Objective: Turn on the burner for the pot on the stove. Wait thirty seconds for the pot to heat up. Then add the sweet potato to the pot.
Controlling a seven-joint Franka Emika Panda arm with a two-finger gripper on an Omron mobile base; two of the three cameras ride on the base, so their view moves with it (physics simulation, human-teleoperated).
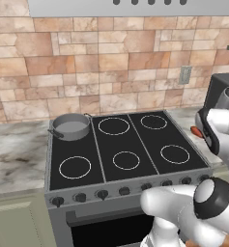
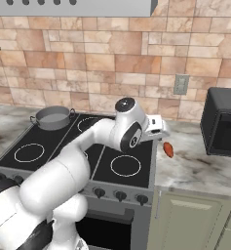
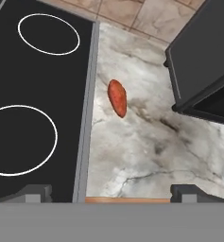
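The sweet potato [image 3: 117,97] lies on the marble counter [image 3: 146,146] just beside the right edge of the stove [image 3: 42,75], between the cooktop and the black microwave [image 3: 203,61]; the pot [image 1: 70,126] sits on the back-left burner, well apart from it. The likeliest trouble is a poor pick: the vegetable is small, rounded and tapered, so fingers closing off-centre or across its length could squirt it sideways, toward the microwave or off the counter's front edge; a steep descent might also press it into the stone. The carry across the whole cooktop gives a weak grip time to slip. The gripper [image 3: 111,191] hangs above the counter with its jaws spread wide; it holds nothing and touches nothing.
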